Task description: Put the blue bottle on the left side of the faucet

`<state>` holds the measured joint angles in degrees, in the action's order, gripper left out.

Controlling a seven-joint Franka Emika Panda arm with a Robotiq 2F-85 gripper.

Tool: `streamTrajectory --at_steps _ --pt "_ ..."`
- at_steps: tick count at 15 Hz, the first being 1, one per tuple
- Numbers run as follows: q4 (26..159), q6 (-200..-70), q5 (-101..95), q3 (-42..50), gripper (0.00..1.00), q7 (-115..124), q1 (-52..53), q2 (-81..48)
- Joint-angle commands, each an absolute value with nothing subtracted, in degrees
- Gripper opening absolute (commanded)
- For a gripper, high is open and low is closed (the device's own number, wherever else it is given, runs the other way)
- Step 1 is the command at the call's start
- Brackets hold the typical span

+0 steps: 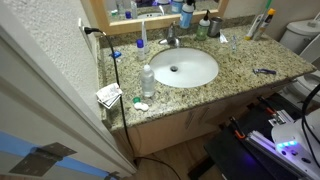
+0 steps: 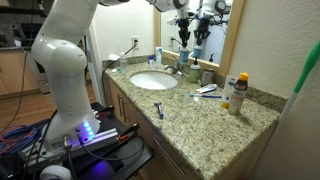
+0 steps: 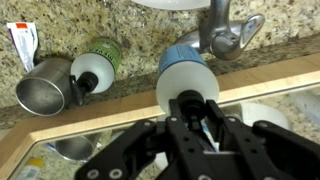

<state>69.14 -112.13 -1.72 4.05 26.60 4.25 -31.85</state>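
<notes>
The blue bottle (image 3: 178, 62) is held in the air by the backsplash right next to the chrome faucet (image 3: 228, 35). From above it shows a white shoulder and a dark top. My gripper (image 3: 190, 110) is directly over it, with its fingers closed against the dark top. In an exterior view the gripper (image 1: 186, 6) holds the bottle (image 1: 186, 19) just to the right of the faucet (image 1: 170, 41), in front of the mirror. The faucet (image 2: 178, 65) also shows in the exterior view from the counter's end. The bottle's base is clear of the counter.
A green bottle (image 3: 103, 55) with a black top and a metal cup (image 3: 42, 92) stand close beside the blue bottle. A clear bottle (image 1: 148, 80) stands left of the white basin (image 1: 205, 75). A razor (image 1: 264, 71) lies on the granite. Bottles (image 2: 238, 92) stand at the counter's end.
</notes>
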Motion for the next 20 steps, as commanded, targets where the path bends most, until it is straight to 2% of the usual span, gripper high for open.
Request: streamTrajectory --at_steps 1,5,10,11,12,13,20 --pt "70.39 -108.03 -2.82 2.74 0.07 23.09 6.22 -24.10" --pt "67.05 -102.77 -4.02 0.63 0.07 21.65 10.34 -19.58" --pt "56.16 -91.50 -4.34 -2.15 0.07 27.47 13.93 -25.63" --pt "61.46 -94.43 -4.06 -1.62 0.30 26.52 13.87 -21.93" --pt "60.38 -93.77 -4.06 -1.84 0.30 27.19 14.29 -22.99" --pt "59.72 -93.71 -4.07 -1.89 0.07 27.46 14.46 -23.90" --pt "52.66 -98.68 -6.70 -1.00 0.07 40.74 16.09 -37.14"
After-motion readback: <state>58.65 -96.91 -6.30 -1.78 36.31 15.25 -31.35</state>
